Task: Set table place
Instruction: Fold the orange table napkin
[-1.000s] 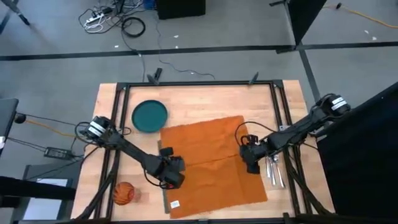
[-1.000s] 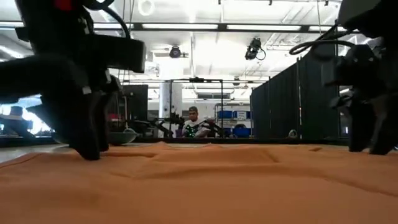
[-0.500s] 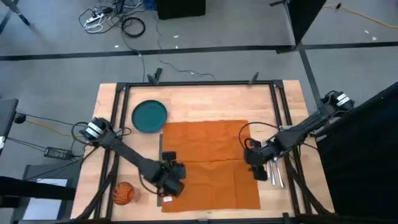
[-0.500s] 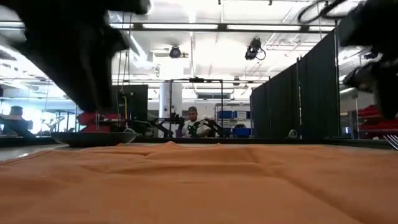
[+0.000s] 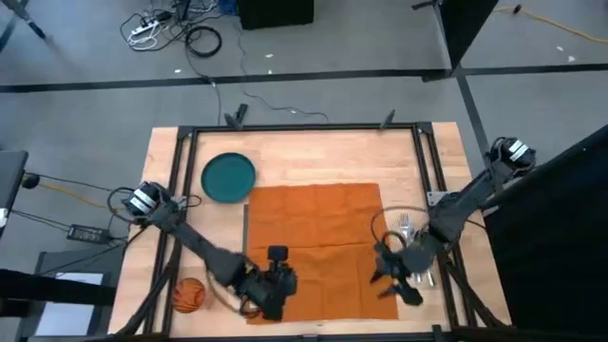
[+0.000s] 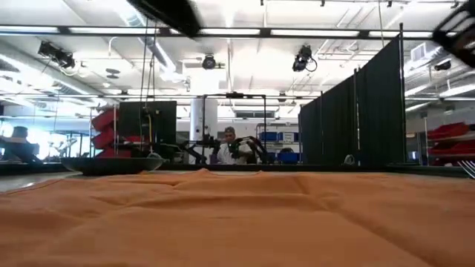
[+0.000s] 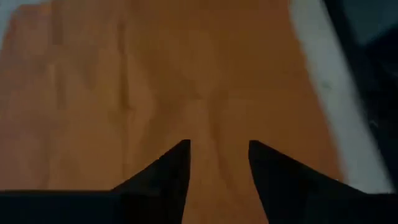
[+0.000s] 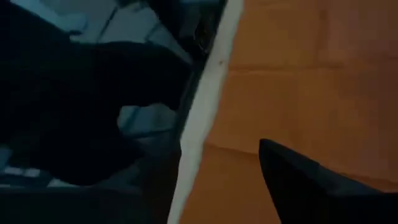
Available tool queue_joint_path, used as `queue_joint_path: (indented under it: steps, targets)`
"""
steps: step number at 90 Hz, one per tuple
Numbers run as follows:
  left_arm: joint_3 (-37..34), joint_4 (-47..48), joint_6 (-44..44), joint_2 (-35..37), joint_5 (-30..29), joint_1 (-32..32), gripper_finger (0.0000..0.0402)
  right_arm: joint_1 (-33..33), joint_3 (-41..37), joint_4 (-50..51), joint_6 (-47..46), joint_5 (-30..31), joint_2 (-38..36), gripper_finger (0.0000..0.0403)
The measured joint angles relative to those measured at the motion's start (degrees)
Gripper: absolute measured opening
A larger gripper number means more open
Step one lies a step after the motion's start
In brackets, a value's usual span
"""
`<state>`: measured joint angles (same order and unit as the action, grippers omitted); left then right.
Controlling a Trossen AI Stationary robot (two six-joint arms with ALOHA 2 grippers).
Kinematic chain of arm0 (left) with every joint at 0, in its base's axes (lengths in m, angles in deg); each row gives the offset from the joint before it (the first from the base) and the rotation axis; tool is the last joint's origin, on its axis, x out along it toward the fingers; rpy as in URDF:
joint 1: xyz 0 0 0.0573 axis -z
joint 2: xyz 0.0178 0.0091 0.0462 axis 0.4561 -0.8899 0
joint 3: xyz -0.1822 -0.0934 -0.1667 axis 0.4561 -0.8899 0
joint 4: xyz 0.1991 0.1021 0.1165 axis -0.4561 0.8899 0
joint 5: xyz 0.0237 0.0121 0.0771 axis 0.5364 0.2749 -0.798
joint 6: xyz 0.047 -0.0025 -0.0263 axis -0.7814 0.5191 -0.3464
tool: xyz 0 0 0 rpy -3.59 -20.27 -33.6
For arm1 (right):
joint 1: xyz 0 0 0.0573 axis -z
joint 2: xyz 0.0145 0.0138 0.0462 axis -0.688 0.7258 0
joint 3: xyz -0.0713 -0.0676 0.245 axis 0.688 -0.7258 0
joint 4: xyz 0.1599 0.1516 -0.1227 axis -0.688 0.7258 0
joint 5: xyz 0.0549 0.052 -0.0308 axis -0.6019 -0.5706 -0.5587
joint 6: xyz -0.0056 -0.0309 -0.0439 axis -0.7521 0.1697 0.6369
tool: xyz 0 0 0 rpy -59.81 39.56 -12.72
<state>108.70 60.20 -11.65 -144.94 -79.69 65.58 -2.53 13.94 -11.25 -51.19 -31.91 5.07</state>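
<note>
The orange napkin [image 5: 321,249] lies spread flat on the table [image 5: 304,157] and fills the foreground of the low view [image 6: 237,222]. A thin dark strip of the placemat [image 5: 246,223] shows along its left edge. The teal plate [image 5: 229,178] sits at the far left and the orange ball [image 5: 188,295] at the near left. The silver cutlery [image 5: 406,228] lies just right of the napkin. My left gripper [image 5: 270,294] hangs open above the napkin's near left corner [image 7: 217,155]. My right gripper [image 5: 394,282] hangs open above its near right corner, tipped over.
The black metal frame [image 5: 304,126] edges the tabletop. Bare wood shows along the far side, between the plate and the frame's right post. Fork tines [image 6: 467,169] stick up at the low view's right edge. A person sits far off in the room behind the table.
Both grippers have gone toward the table's near edge and risen out of the low view. The napkin lay skewed a second ago. It has turned about and now lies square to the table's edges. My right gripper has tipped over.
</note>
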Motion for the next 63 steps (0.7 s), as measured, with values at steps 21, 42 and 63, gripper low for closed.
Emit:
queue_joint_path:
  steps: [21, 42, 63]
  targets:
    - [0.82, 4.15, 11.62, -2.12, 1.62, 6.34, 0.0148, -7.17, 14.02, 18.49, -3.91, 6.53, 12.22, 0.0236]
    - [0.86, 5.65, 19.93, -8.24, 8.77, 10.34, 0.0148, -9.64, 25.68, 32.06, -6.86, 7.04, 24.41, 0.0229]
    - [1.06, 5.34, 24.45, -9.03, 12.44, 12.69, 0.0147, -10.32, 27.70, 32.57, -12.74, 6.88, 30.17, 0.0228]
